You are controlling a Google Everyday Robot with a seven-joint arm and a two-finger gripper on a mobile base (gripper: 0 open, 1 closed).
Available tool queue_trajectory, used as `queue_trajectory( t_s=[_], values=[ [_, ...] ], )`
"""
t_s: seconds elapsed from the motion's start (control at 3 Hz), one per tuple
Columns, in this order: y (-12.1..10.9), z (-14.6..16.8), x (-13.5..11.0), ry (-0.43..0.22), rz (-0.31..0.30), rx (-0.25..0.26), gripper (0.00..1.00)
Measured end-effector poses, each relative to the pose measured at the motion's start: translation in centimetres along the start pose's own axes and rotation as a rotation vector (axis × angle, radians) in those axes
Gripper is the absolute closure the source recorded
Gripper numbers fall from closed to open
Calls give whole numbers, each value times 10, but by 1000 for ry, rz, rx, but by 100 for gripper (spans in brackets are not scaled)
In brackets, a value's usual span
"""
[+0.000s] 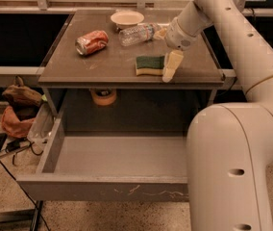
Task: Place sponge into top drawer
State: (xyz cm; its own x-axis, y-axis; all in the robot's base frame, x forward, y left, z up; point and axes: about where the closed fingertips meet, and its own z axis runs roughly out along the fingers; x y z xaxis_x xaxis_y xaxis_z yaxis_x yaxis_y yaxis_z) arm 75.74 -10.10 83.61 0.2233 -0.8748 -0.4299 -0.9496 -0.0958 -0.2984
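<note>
The sponge (150, 65), dark green on top with yellow foam below, lies flat on the tabletop (103, 64) near its front edge, right of centre. My gripper (166, 49) is open just right of the sponge. One pale finger (171, 65) rests against the sponge's right end and the other (161, 32) points toward the bottle behind it. The top drawer (103, 189) is pulled out below the tabletop, and the part of its floor I can see is bare. Its scratched front panel faces me. My arm hides its right end.
A crushed red can (92, 41), a white bowl (127, 18) and a clear plastic bottle (136, 32) lie on the tabletop behind the sponge. A tape roll (104, 96) sits under the tabletop. Bags (18, 105) lie on the floor at left. My large arm link (232, 167) fills the front right.
</note>
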Motion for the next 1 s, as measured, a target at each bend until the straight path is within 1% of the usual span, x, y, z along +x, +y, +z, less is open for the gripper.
queue_trajectory(
  t_s=[0.33,0.67,1.0],
  values=[
    [3,6,3,34,-1,-30,0],
    [3,6,4,34,-1,-31,18],
    [3,6,4,34,-1,-31,42]
  ],
)
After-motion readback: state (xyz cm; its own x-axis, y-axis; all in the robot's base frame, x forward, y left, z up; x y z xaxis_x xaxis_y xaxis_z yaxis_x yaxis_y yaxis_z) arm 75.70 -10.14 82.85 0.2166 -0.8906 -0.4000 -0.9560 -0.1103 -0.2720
